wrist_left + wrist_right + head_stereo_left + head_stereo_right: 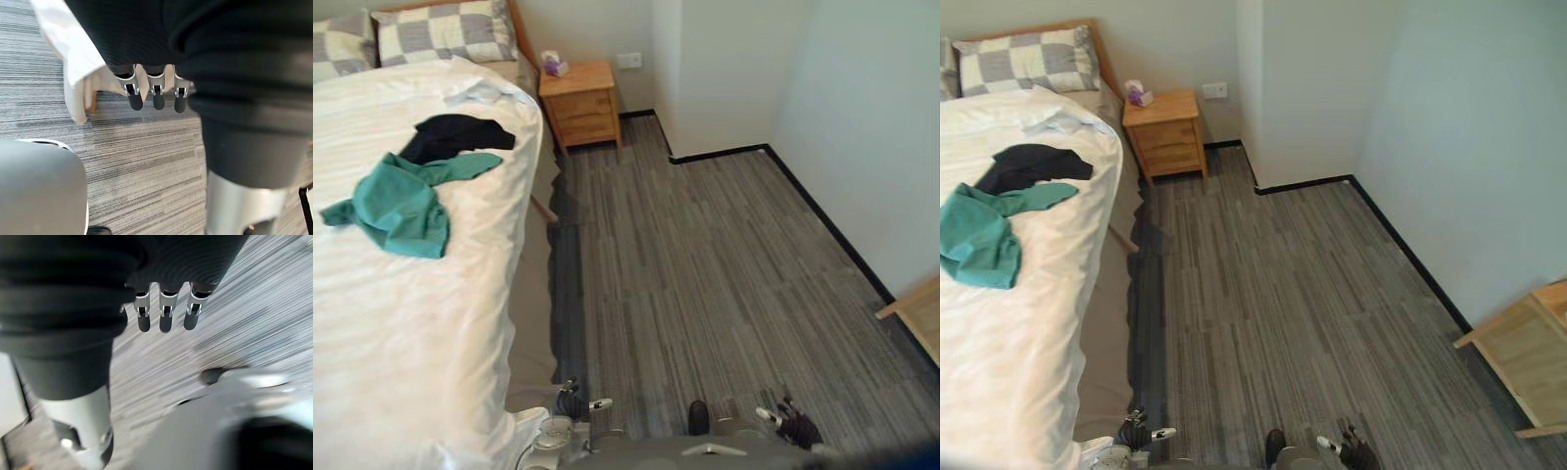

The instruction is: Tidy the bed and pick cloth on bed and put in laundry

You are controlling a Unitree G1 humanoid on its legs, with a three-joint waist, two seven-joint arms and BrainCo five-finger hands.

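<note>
The left hand (pixel 157 98) hangs low by the bed's near corner, fingers straight and relaxed, holding nothing. The right hand (pixel 165 320) hangs the same way over the grey carpet (pixel 724 255), slack and empty.

The teal cloth (pixel 396 201) lies crumpled on the white duvet (pixel 411 323), about midway up the bed and well apart from both hands. Its bulk is bunched toward the far side of the bed. One narrow strip runs out diagonally toward the headboard and the floor-side edge, which gives its long axis. The strip's tip touches the black cloth (pixel 455 135), which stretches roughly across the bed, just nearer the checked pillows (pixel 445 31).

By my reading, no pickup has begun and this is the approach. The next move calls for stepping alongside the bed and reaching the left hand for the teal bunch.

Beside the head of the bed stands a wooden nightstand (pixel 579 103) with a tissue box (pixel 554 65).
</note>
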